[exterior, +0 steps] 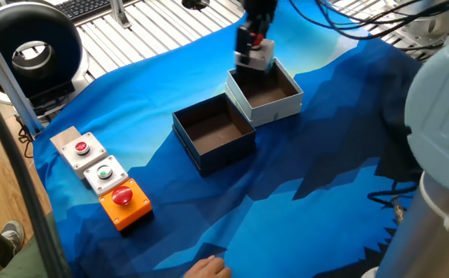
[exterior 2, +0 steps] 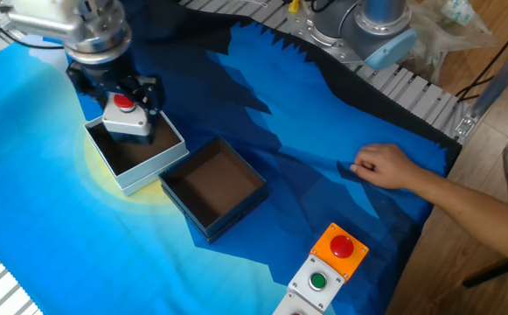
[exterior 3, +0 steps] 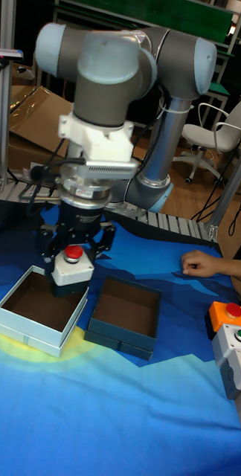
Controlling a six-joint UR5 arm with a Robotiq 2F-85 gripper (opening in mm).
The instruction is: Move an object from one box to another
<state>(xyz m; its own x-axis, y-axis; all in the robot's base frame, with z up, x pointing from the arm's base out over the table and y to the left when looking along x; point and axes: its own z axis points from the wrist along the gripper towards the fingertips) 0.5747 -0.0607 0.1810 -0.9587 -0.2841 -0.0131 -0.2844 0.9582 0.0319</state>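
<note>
While the black two-finger gripper [exterior 2: 128, 98] is clamped on the small white cube-shaped switch box with a raised round red push-button [exterior 2: 128, 121], that box hangs clear above the square cardboard box with pale grey-white outer walls [exterior 2: 136, 155], over its far edge and touching none of its walls. The pale box's inside is matte dark brown and bare. Just beside it, corner to corner, sits the slightly larger square cardboard box with dark navy outer walls [exterior 2: 213, 188], its brown floor likewise smooth and flat. Both rest on a fairly flat blue cloth [exterior 2: 262, 201] covering the tabletop (the dark areas are a printed pattern). At the cloth's edge stand an orange box with a big red button [exterior: 124, 202] and two flatter grey boxes, one with a green button [exterior: 104, 174], one with a red [exterior: 78, 147]. A person's hand [exterior 2: 383, 164] rests curled on the cloth, well apart from the boxes. In one fixed view the gripper is blurred and cut off by the top edge.
</note>
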